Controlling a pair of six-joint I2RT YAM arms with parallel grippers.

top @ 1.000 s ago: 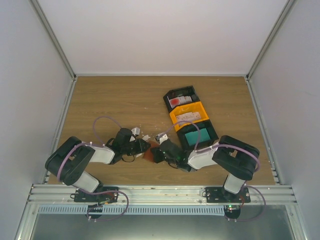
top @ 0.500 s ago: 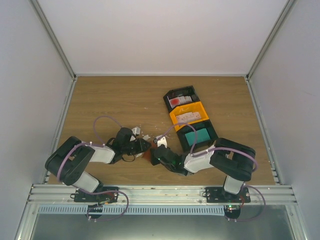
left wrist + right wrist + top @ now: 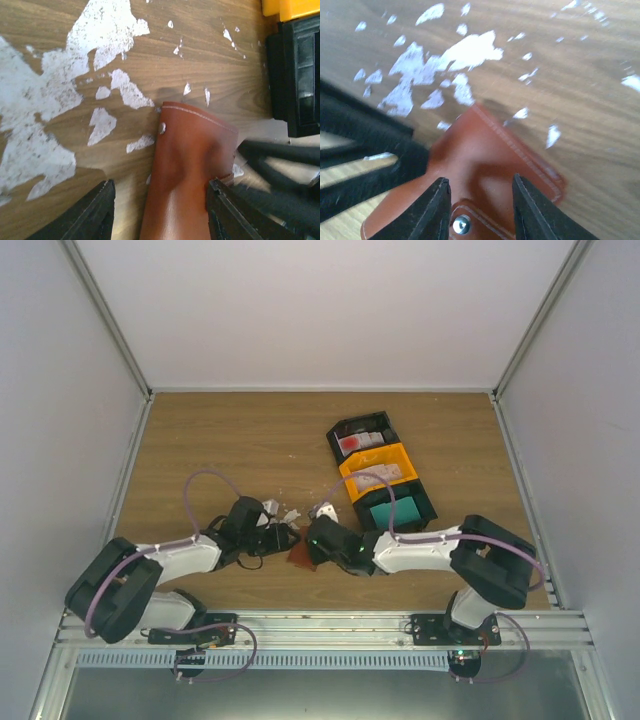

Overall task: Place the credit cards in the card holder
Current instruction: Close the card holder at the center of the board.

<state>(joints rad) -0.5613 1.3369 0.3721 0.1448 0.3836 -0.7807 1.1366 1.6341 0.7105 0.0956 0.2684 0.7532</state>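
Note:
The card holder (image 3: 298,556) is a closed reddish-brown leather folder lying flat on the wood. In the left wrist view the card holder (image 3: 192,165) runs between the fingers of my left gripper (image 3: 160,212), which is open; its left finger stands clear of the leather. My right gripper (image 3: 482,210) is open just above the card holder (image 3: 490,150), near its metal snap (image 3: 461,225). The credit cards sit in three bins: red-and-white (image 3: 350,443), whitish-pink (image 3: 380,471) and teal (image 3: 393,510).
A row of bins, black (image 3: 362,435), yellow (image 3: 378,468) and black (image 3: 398,506), stands right of centre, close behind the right gripper. White worn patches (image 3: 50,90) mark the wood around the holder. The two grippers (image 3: 300,538) nearly touch each other.
The right gripper has gone from shut to open, and the left has opened wider. The card holder now lies loose on the table. The left arm has stretched lower and the right arm's elbow has swung right.

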